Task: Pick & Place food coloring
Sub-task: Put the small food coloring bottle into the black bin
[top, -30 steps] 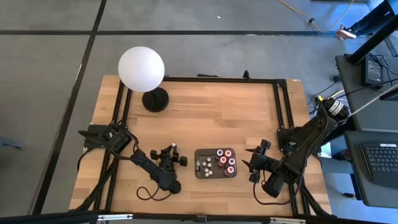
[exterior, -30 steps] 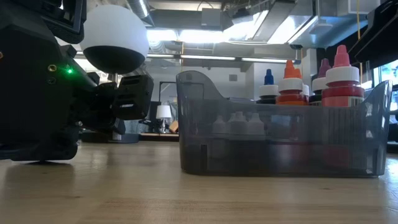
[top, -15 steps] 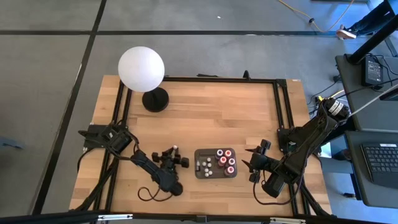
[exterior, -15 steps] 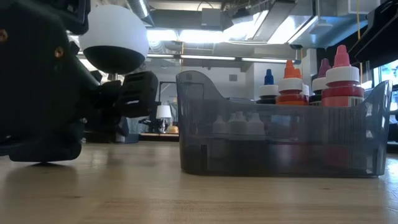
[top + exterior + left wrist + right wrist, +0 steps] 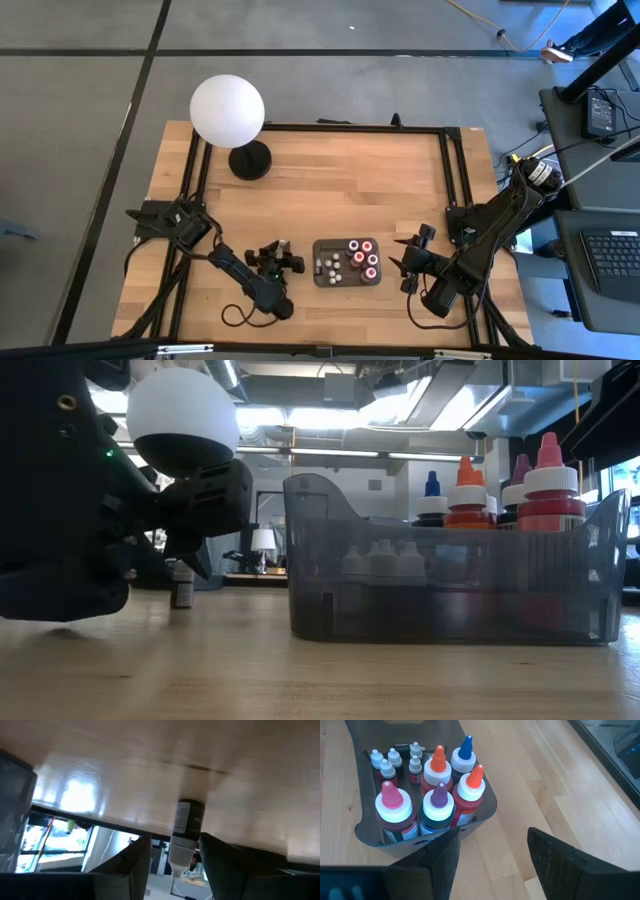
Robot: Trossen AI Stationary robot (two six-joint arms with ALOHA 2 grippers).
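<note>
Bottle (image 5: pixel 186 834) upright on table (image 5: pixel 350 190), cap up, between spread fingers of left end effector (image 5: pixel 279 258).

Two dark, jointed arms: left arm (image 5: pixel 232 268) at lower left of the high view, right arm (image 5: pixel 480 240) at lower right, both matte black with black cables. Green indicator light on left arm housing (image 5: pixel 108 454), low view, upper left.
</note>
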